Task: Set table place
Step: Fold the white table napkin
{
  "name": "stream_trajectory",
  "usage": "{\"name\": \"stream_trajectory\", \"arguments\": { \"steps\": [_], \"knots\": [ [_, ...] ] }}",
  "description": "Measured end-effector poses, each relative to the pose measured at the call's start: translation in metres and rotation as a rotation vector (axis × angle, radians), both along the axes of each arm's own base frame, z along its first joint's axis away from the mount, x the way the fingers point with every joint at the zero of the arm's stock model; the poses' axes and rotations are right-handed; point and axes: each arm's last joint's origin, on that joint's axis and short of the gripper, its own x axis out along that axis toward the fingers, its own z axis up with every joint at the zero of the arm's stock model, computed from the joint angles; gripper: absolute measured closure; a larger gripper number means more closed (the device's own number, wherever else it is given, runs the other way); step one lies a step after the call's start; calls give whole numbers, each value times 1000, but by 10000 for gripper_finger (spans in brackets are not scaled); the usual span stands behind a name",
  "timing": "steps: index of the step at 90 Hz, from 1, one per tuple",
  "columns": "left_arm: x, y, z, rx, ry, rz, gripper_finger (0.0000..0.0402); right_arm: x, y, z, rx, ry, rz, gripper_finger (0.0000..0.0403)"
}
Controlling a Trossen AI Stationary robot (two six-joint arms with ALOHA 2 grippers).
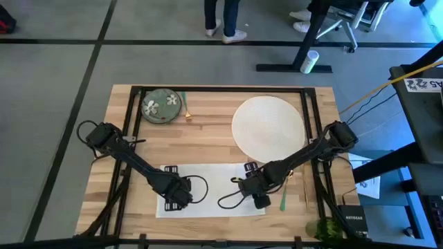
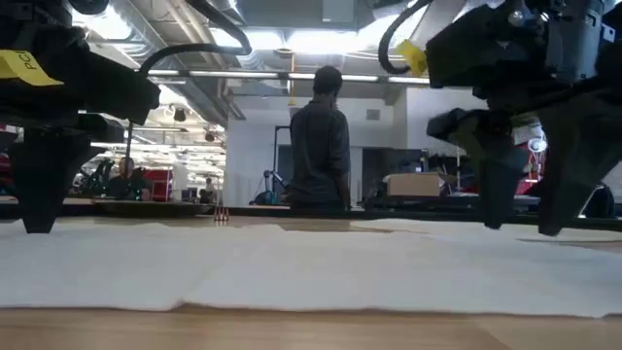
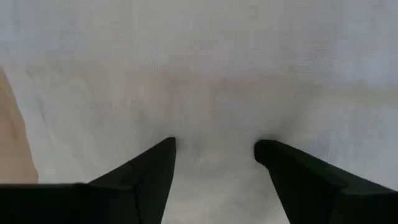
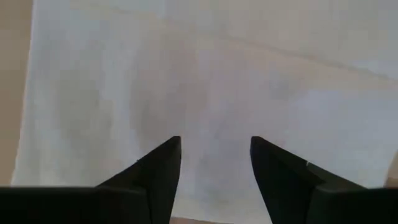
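I'm running both arms down over the napkin [image 1: 208, 188], which is lying flat along the near edge of the tabletop [image 1: 208, 138]. Left gripper [image 3: 214, 152] is sitting over the napkin's left part with its jaws open, nothing between them, tips at or just above the cloth. Right gripper [image 4: 214, 149] is doing the same over the right part, jaws open and empty. Progress, as I'm reading it: early to middle. Round placemat is lying far right, apart from the napkin. Green dish [image 1: 161, 106] is sitting in the far-left corner, with one gold-and-green utensil [image 1: 187, 109] just beside it. More cutlery [image 1: 283, 197] is lying right of the napkin, and the tumbler [image 1: 324, 229] looks parked at the near-right corner, partly hidden. So I'm judging the napkin is the step in hand; dish, cutlery and tumbler placement still to go. Containers: dish shows only its flower pattern, tumbler contents I can't tell.
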Motion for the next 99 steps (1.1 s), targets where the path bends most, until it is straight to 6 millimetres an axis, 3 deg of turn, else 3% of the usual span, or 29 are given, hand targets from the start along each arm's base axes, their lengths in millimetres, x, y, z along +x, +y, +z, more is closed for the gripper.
{"name": "stream_trajectory", "arguments": {
  "steps": [21, 69, 99],
  "knots": [
    [0, 0, 0, 0, -1, 7, 169, 4, -10, -2, 4, 15, -72, 223],
    [0, 0, 0, 0, -1, 8, 169, 6, -8, -2, 19, -9, -75, 223],
    [0, 0, 0, 0, -1, -1, 169, 1, -10, -14, 33, -19, -73, 223]
  ]
}}
